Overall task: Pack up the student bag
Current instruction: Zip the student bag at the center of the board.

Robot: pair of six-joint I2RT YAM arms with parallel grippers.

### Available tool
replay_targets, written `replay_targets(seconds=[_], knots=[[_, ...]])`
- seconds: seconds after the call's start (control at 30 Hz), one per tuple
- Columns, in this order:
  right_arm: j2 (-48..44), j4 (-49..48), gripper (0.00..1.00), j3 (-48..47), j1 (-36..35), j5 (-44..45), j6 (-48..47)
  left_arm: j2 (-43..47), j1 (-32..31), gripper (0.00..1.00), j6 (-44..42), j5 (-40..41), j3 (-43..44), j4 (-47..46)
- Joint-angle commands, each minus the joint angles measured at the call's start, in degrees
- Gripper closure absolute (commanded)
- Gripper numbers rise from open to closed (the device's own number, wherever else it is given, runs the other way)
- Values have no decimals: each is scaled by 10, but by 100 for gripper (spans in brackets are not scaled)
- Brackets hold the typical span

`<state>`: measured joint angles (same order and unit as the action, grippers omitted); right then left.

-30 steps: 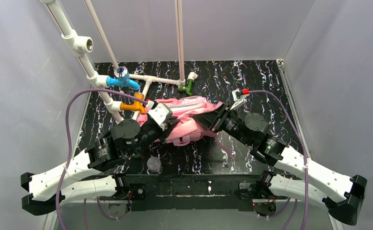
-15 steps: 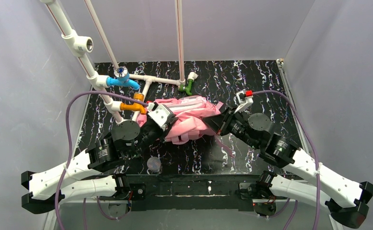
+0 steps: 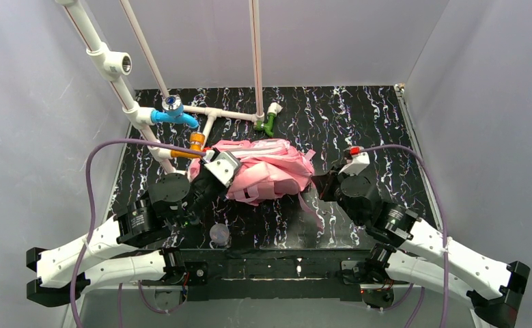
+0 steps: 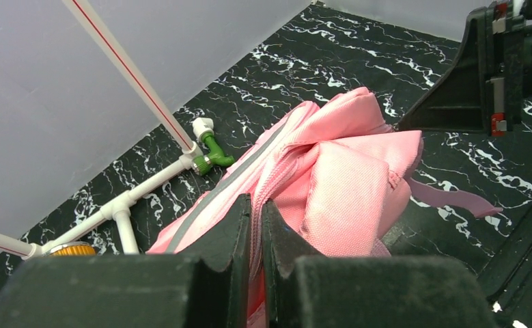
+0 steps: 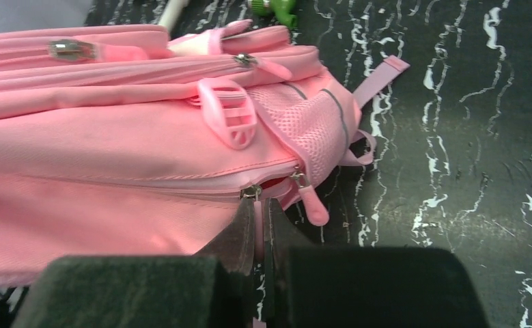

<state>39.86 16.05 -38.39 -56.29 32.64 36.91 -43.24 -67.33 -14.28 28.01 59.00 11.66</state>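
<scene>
The student bag lies on its side mid-way across the black marbled table, just in front of the white pipe frame; the left gripper is clenched at the bag's left end, pinching pink fabric (only a sliver shows between the fingers); the right gripper is clamped on a pink zip pull at the right end, beside a second pull hanging free; any lettering on the metal sliders is too small to read.

the worktop is carrying one student bag, one clear cup and one pipe frame bearing three coloured fittings.
</scene>
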Motion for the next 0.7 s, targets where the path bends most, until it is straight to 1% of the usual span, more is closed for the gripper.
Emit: replay_targets(seconds=[0.0, 0.1, 0.13, 0.17, 0.23, 0.3, 0.33, 0.37, 0.4, 0.43, 0.5, 0.53, 0.57, 0.63, 0.67], knots=[[54, 26, 99, 39, 25, 125, -18, 38, 11, 100, -41, 100, 83, -132], [112, -53, 99, 69, 70, 91, -37, 28, 11, 100, -23, 80, 98, -120], [161, -61, 99, 71, 118, 49, -39, 23, 11, 100, 5, 60, 94, -99], [171, -50, 99, 67, 133, 40, -41, 21, 11, 100, 22, 42, 90, -91], [160, -28, 99, 55, 142, 34, -51, 8, 11, 100, 56, -23, 85, -56], [135, 15, 99, 29, 144, 44, -61, -13, 11, 100, 104, -110, 73, -43], [126, 48, 90, 8, 147, 48, -66, -29, 11, 100, 129, -155, 61, -44], [123, 88, 74, -19, 151, 49, -71, -50, 10, 100, 137, -202, 52, -46], [123, 131, 50, -46, 153, 50, -71, -76, 10, 100, 152, -244, 45, -44], [122, 165, 34, -76, 153, 45, -71, -99, 9, 100, 163, -285, 38, -41], [127, 196, 12, -128, 155, 1, -86, -133, 6, 100, 169, -348, 17, -39], [138, 209, 5, -164, 156, -21, -89, -140, 5, 100, 171, -359, -3, -43], [151, 222, 2, -188, 158, -42, -92, -141, 4, 100, 172, -361, -15, -47], [182, 241, 1, -230, 168, -76, -107, -140, 4, 100, 174, -361, -33, -46], [194, 250, 2, -244, 175, -85, -114, -141, 4, 92, 177, -368, -37, -38]])
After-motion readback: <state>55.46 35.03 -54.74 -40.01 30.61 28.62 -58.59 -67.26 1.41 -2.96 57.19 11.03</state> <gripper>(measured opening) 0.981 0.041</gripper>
